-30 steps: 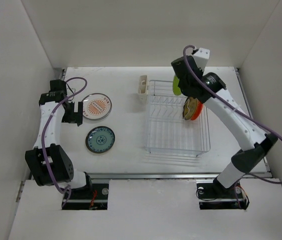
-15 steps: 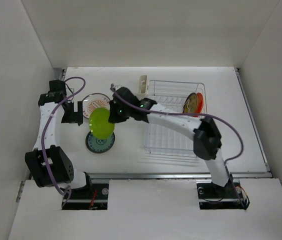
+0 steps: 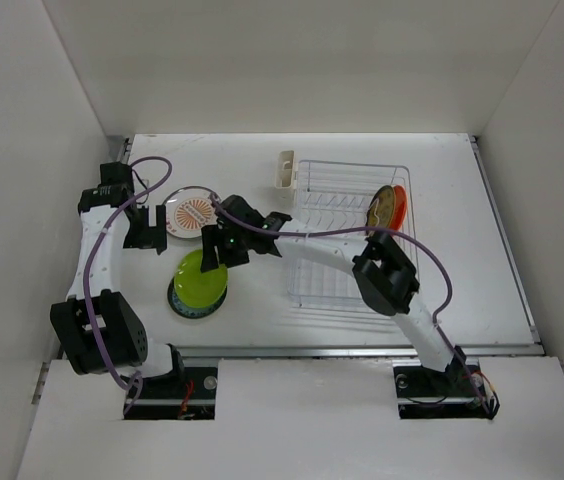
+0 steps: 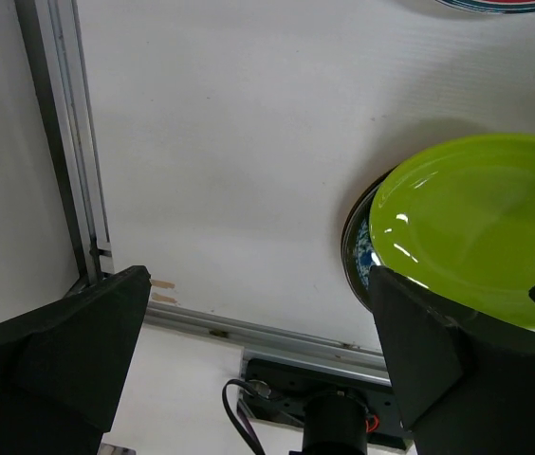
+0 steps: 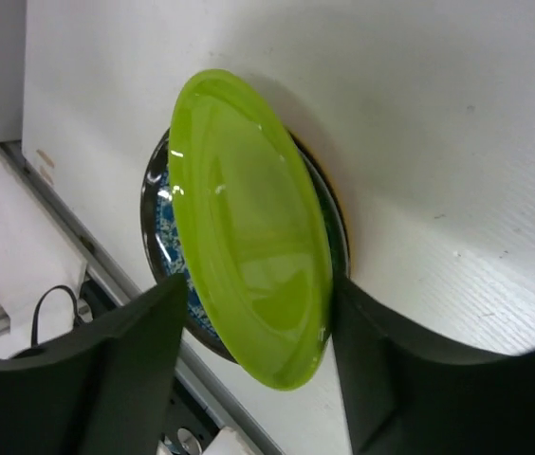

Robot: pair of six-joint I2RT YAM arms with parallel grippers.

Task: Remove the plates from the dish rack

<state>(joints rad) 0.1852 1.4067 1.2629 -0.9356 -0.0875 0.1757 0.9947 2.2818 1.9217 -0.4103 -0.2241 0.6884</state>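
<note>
Lime-green round plate (image 3: 200, 280), let go by the right gripper (image 3: 213, 260), has been brought off the silver wire rack (image 3: 352, 272). Release is done (two plates (image 3: 386, 207) remain racked).

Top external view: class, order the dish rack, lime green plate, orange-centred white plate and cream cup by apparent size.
1. dish rack, clearly largest.
2. lime green plate and orange-centred white plate: these look alike, and the green one is tilted, so they are not ranked against each other.
3. cream cup, smallest.

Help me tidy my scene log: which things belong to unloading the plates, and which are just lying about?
Job: lime green plate, teal plate beneath it, orange-centred plate, dish rack, two plates in it.
Lying about: cream cup.
</note>
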